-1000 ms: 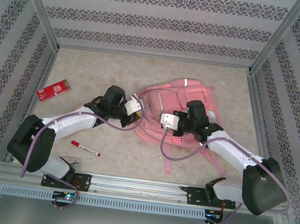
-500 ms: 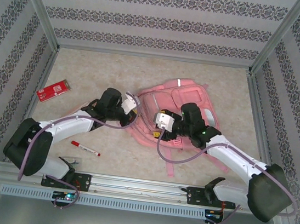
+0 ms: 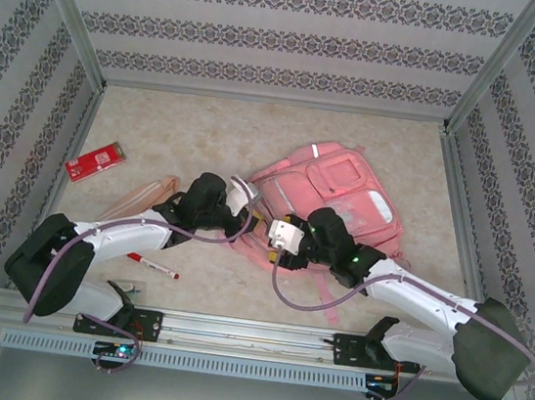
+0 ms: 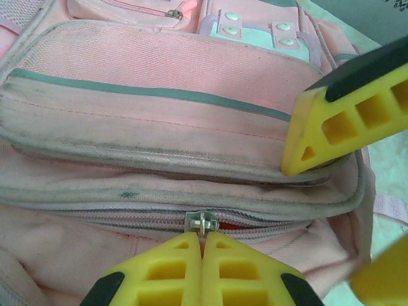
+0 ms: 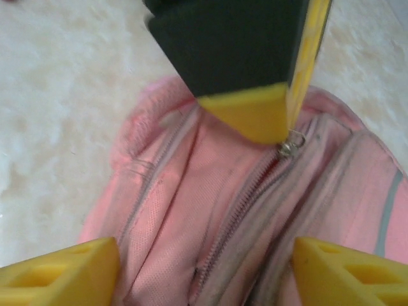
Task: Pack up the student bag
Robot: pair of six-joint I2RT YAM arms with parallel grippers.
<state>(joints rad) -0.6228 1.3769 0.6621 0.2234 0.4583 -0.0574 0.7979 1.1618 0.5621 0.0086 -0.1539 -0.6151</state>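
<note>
Two grippers are meeting at the student bag (image 3: 343,185), which is lying in the middle of the table (image 3: 188,126). The left gripper (image 4: 203,237) is pinching the zipper pull (image 4: 201,223), fingers together; the right gripper (image 5: 207,268) is hovering, fingers apart. The zip is looking barely opened, I think, and the pen (image 3: 152,265) and red card (image 3: 96,162) are waiting outside.

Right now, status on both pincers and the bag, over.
Left pincer shut on zipper pull. Right pincer open above student bag. Pen lies apart, left.
</note>
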